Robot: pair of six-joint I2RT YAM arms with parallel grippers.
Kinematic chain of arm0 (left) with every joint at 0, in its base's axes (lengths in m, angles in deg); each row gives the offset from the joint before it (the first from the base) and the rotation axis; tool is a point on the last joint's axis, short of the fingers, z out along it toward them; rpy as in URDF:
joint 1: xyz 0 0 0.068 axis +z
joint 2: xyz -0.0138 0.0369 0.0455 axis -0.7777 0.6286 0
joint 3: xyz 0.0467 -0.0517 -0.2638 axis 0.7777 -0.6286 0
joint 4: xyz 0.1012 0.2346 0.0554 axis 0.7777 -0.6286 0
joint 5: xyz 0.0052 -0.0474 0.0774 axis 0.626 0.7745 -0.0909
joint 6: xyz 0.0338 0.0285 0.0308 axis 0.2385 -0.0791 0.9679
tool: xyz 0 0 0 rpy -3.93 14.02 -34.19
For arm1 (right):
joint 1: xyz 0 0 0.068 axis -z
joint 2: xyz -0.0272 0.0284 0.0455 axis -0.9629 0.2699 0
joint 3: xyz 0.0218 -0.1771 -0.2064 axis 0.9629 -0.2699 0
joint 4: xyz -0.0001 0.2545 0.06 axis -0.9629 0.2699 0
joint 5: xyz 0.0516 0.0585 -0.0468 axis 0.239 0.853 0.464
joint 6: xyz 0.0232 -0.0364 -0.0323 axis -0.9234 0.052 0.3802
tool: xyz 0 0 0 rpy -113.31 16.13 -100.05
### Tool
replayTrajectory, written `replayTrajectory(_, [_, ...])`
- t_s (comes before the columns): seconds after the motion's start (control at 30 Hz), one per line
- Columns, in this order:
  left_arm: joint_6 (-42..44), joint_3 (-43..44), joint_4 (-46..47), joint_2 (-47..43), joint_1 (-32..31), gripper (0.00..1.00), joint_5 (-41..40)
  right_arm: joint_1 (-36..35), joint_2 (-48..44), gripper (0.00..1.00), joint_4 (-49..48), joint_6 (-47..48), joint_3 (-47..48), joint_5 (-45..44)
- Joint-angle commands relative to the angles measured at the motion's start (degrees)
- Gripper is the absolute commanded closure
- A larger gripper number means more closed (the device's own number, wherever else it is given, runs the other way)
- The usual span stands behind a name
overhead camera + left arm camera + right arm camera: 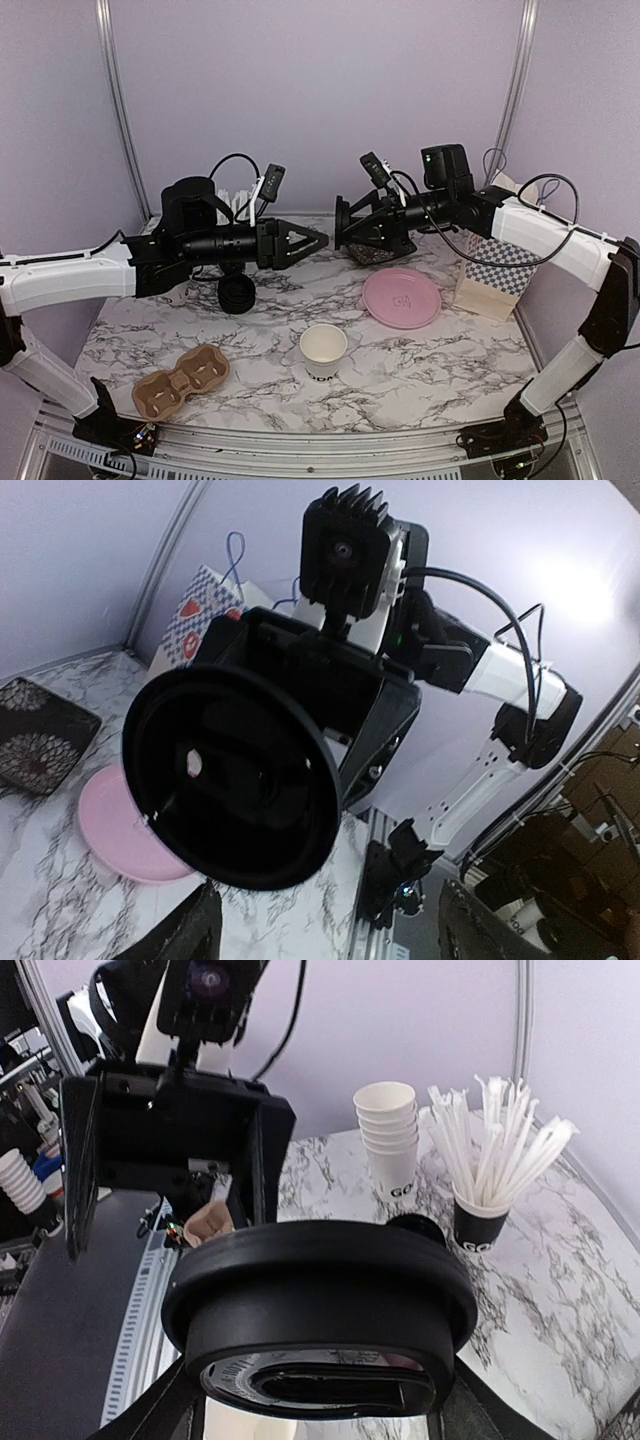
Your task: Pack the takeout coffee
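Marbled white tabletop [450, 370] under lilac walls, with a round pink plate [400, 297] right of centre as the marker for everything else. Up in the air, behind and left of that plate, hangs a black plastic cup lid [230, 780]. It is held on edge, its flat face turned sideways, so its axis runs level from one arm to the other. The right gripper [348, 232] is clamped on it. The left gripper [320, 240], on the lid's far side from the plate, points straight at that face with its jaws spread and nothing in them.

An open white paper cup [323, 350] stands upright just left of the plate and nearer the front edge, with no lid on it. Farther left of the plate lies a brown moulded two-cup carrier [180, 380], both wells vacant.

The cup sits below and forward of the held lid (the right arm seems best placed). By my reading, the lid must be tipped flat before it goes down onto the rim.
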Motion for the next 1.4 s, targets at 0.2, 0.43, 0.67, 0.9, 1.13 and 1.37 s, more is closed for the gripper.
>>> replayTrajectory(0.2, [8.9, -9.2, -31.4, -9.2, -0.2, 0.25, -25.7, -3.7, 1.0, 0.36, 33.5, 33.6, 5.4, -13.3])
replayTrajectory(0.43, [7.5, -11.4, -30.3, -9.5, 0.3, 0.25, -33.7, -10.7, 6.1, 0.35, 44.9, 40.6, 12.0, -23.9])
replayTrajectory(0.67, [6.6, -12.3, -28.9, -9.1, 0.5, 0.24, -34.9, -16.3, 10.5, 0.35, 48.9, 41.2, 13.7, -29.2])
replayTrajectory(0.9, [6.2, -13.3, -27.4, -9.7, 0.6, 0.24, -34.7, -18.8, 13.4, 0.35, 50.0, 40.7, 15.8, -31.7])
replayTrajectory(1.13, [6.1, -14.7, -26.7, -10.5, 0.7, 0.24, -35.2, -19.6, 15.6, 0.34, 50.7, 40.2, 16.9, -32.9])
replayTrajectory(1.37, [6.0, -15.7, -26.3, -11.3, 1.0, 0.24, -35.5, -20.1, 17.0, 0.34, 50.8, 39.4, 18.2, -33.5])
